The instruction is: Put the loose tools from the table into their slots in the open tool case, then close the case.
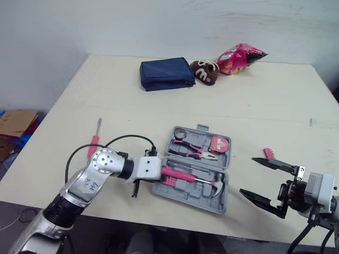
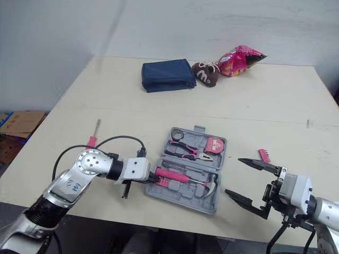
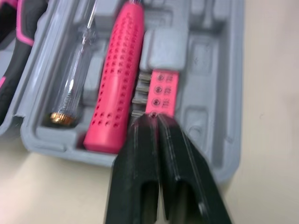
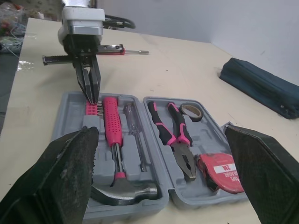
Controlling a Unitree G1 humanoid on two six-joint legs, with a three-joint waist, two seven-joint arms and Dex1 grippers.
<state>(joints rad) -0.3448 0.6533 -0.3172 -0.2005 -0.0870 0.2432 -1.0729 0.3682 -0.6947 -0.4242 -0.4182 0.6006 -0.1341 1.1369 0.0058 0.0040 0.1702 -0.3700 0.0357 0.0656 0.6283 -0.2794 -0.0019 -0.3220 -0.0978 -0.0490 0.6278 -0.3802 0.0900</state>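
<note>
The grey tool case (image 1: 186, 197) lies open near the table's front edge. It holds a pink-handled hammer (image 1: 183, 175), pliers (image 1: 193, 151), a tape measure (image 1: 219, 144) and a clear tester screwdriver (image 3: 77, 79). My left gripper (image 1: 160, 177) is shut at the case's left end, its tips touching a pink bit holder (image 3: 161, 91) that lies beside the hammer handle. A red screwdriver (image 1: 94, 140) lies loose on the table left of the case. A second pink bit strip (image 1: 269, 153) lies to the case's right. My right gripper (image 1: 247, 175) hovers wide open right of the case, holding nothing.
At the back of the table sit a navy pouch (image 1: 166, 74), a brown plush item (image 1: 205, 71) and a pink snack bag (image 1: 239, 57). A black cable (image 1: 130, 138) loops over my left arm. A cardboard box (image 1: 16, 121) lies on the floor past the left edge.
</note>
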